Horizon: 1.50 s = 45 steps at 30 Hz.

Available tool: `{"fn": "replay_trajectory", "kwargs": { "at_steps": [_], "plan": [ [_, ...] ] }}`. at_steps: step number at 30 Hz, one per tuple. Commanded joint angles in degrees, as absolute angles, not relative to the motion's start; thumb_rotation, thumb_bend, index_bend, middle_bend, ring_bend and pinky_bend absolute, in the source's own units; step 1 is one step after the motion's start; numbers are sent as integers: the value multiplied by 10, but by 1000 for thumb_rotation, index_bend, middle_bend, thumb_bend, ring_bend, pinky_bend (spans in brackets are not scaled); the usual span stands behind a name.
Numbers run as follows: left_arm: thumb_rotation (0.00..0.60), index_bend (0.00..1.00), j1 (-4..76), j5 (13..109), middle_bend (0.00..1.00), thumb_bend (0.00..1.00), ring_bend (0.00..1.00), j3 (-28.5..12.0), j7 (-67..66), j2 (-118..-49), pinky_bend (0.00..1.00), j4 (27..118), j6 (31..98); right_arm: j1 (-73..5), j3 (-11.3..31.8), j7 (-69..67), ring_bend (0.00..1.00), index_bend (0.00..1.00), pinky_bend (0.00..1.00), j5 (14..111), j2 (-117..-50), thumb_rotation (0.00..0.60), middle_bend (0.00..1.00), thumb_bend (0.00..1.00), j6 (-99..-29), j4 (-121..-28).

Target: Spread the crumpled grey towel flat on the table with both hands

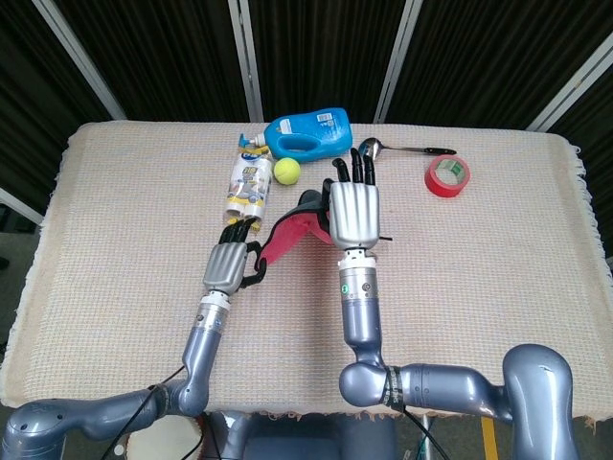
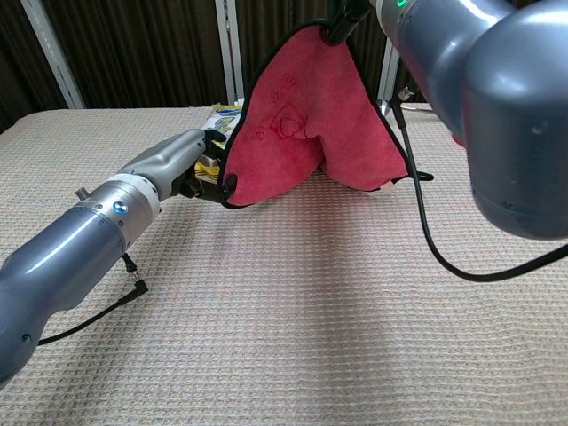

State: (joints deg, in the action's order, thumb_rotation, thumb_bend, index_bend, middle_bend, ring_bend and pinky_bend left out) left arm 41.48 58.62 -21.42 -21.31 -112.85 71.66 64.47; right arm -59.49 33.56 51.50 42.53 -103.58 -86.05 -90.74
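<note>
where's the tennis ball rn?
Head view: the tennis ball sits at the table's far side, just in front of the blue detergent bottle, right of the white and yellow pack of rolls and left of the right hand.

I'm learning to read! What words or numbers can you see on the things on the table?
Blue detergent bottle: it has a label, but the print is too small to read.
White and yellow pack of rolls: it has printing, but too blurred to read.
Red tape roll: no readable words.
Red towel: a stitched mark shows, but it cannot be read.
So nothing here can be read for sure.
</note>
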Motion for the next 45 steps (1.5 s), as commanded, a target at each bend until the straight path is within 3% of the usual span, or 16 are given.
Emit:
{"fn": "replay_trajectory", "kwargs": {
  "at_steps": [1,28,45],
  "plan": [
    [600,580,415,587,47,514,0,-215,-211,-1126,63,717,646,-594,334,514,79,692,101,426,-1035,600,263,504,-861,-910],
    [600,584,447,612,47,525,0,-261,-253,-1014,63,819,669,-539,296,479,79,692,101,443,-974,600,265,505,-863,-994],
    [600,585,514,566,47,525,0,-304,-301,-1003,64,830,657,-554,348,447,79,692,102,403,-938,600,266,505,-810,-941]
  ]
}}
